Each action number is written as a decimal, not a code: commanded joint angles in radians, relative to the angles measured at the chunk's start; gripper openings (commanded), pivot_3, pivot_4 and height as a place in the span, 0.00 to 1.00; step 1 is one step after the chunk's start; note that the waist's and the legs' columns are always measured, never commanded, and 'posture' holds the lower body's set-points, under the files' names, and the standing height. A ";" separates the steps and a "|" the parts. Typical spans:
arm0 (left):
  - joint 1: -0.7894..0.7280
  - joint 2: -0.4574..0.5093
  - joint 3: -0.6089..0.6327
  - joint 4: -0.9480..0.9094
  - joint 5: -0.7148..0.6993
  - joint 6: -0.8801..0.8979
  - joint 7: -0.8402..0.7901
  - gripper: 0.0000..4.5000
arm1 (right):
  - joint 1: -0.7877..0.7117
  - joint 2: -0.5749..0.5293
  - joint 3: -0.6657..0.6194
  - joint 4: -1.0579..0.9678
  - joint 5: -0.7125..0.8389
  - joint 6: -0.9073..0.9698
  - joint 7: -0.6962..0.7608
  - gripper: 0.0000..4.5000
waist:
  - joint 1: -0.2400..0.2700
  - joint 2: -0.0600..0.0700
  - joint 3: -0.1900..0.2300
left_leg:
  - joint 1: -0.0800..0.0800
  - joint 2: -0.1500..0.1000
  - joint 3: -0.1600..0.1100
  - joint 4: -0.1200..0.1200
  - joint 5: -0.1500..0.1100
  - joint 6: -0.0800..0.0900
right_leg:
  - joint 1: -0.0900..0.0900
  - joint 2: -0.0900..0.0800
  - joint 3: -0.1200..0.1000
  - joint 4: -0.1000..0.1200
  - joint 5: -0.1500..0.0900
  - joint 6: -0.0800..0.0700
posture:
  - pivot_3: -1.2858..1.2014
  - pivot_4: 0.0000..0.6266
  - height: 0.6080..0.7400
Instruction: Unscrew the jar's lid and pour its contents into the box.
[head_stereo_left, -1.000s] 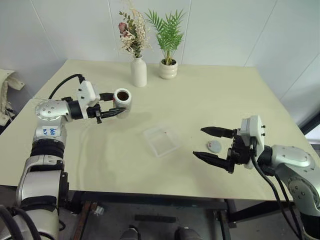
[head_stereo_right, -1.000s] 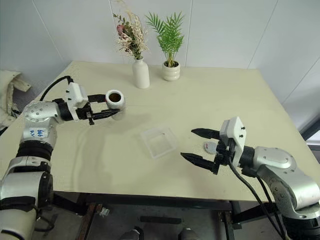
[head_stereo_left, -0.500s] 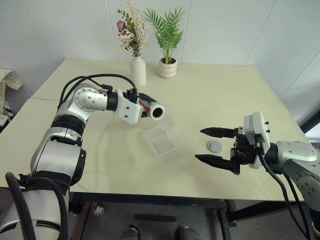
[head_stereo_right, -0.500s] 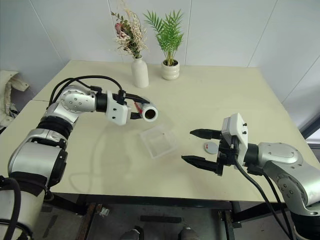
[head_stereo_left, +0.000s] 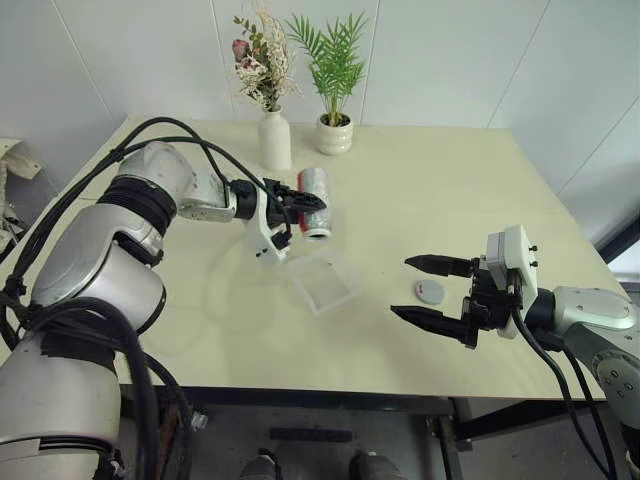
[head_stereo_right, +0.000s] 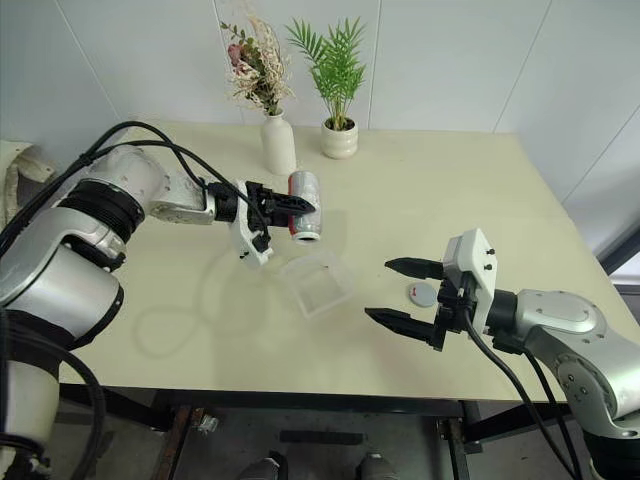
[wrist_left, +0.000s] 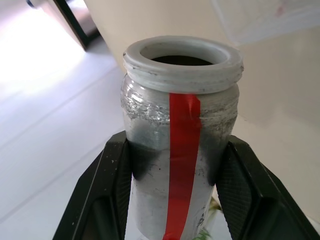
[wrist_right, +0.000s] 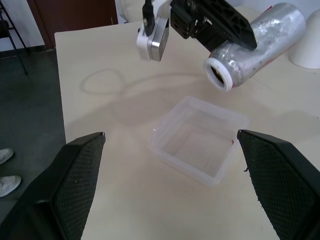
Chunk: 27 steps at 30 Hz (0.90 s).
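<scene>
Near the bench's far edge a white vase (head_stereo_left: 276, 141) and white ribbed pot (head_stereo_left: 335, 137) are seen, while the tilted silvery red-striped jar (head_stereo_left: 314, 201) is clamped in the left gripper (head_stereo_left: 296, 203) above the clear plastic box (head_stereo_left: 324, 281); the right gripper (head_stereo_left: 428, 289) is spread empty beside the round silver lid (head_stereo_left: 429, 292).

The left arm reaches across toward the middle of the table, elbow bent and raised, its cable looping over the upper arm; its tool (head_stereo_left: 296, 205) points to the robot's right and slightly downward, the two black fingers (wrist_left: 107, 192) clamped on opposite sides of the jar (head_stereo_left: 314, 201), which lies tipped with its mouth angled down; the right arm is held low at the near right, forearm roughly level; its tool (head_stereo_left: 432, 292) points toward the left with jaws spread wide, gripping nothing.
</scene>
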 joint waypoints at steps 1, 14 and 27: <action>-0.075 -0.011 -0.084 0.000 0.078 0.047 0.187 0.46 | -0.029 -0.020 -0.019 -0.008 0.002 -0.010 0.004 0.99 | 0.001 -0.002 0.001 | 0.000 0.000 0.000 0.000 0.000 0.000 | 0.000 0.000 0.000 0.000 0.000 0.000 | 0.52 0.24 1.00; -0.113 -0.038 -0.250 -0.009 0.201 0.251 0.453 0.46 | -0.053 -0.015 0.002 0.020 -0.023 -0.014 0.022 0.99 | 0.003 -0.003 0.002 | -0.001 0.000 0.002 0.001 -0.001 0.000 | -0.001 0.000 0.001 0.000 0.000 0.000 | 0.52 0.24 1.00; -0.069 0.049 -0.277 -0.187 0.242 0.428 0.585 0.46 | -0.052 -0.019 -0.006 0.023 -0.025 -0.015 0.026 0.99 | 0.000 -0.003 0.001 | 0.000 0.000 0.002 0.001 -0.001 0.000 | -0.001 0.000 0.001 0.002 0.000 0.000 | 0.52 0.24 1.00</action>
